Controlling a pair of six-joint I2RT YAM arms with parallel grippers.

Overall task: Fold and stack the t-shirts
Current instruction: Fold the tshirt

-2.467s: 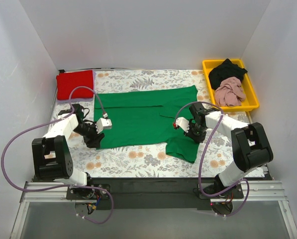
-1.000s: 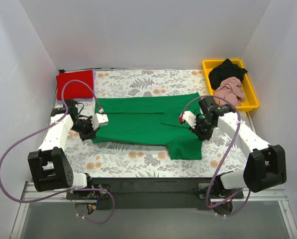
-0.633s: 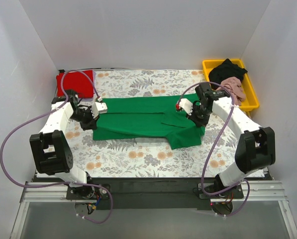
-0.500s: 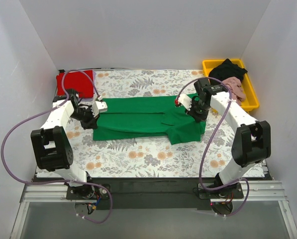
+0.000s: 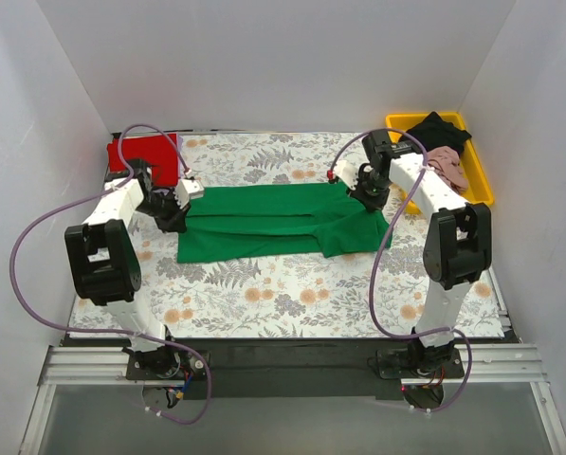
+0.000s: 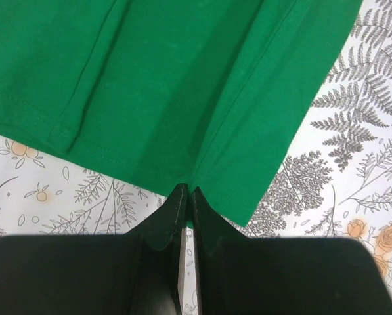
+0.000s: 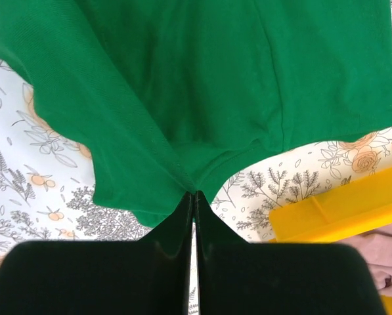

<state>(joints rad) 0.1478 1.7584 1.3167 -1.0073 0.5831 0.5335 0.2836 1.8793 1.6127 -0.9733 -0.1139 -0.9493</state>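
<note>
A bright green t-shirt (image 5: pixel 273 218) lies folded lengthwise across the middle of the floral cloth. My left gripper (image 5: pixel 175 204) is shut on its left edge; in the left wrist view the jaws (image 6: pixel 186 191) pinch the green hem (image 6: pixel 150 98). My right gripper (image 5: pixel 363 187) is shut on the shirt's upper right edge, the cloth (image 7: pixel 202 85) gathered to a point at my fingertips (image 7: pixel 194 192). A folded red t-shirt (image 5: pixel 145 156) lies at the back left. A black t-shirt (image 5: pixel 434 131) and a dusty pink one (image 5: pixel 446 163) sit crumpled in the yellow tray (image 5: pixel 475 194).
The grey-and-orange floral cloth (image 5: pixel 283 284) covers the table. White walls close in on three sides. The yellow tray's corner (image 7: pixel 340 210) shows close to the right gripper. Purple cables (image 5: pixel 36 246) loop from both arms.
Both grippers carried the green shirt's near edge toward the back, folding it over itself into a narrower band. Both arms now reach far back.
</note>
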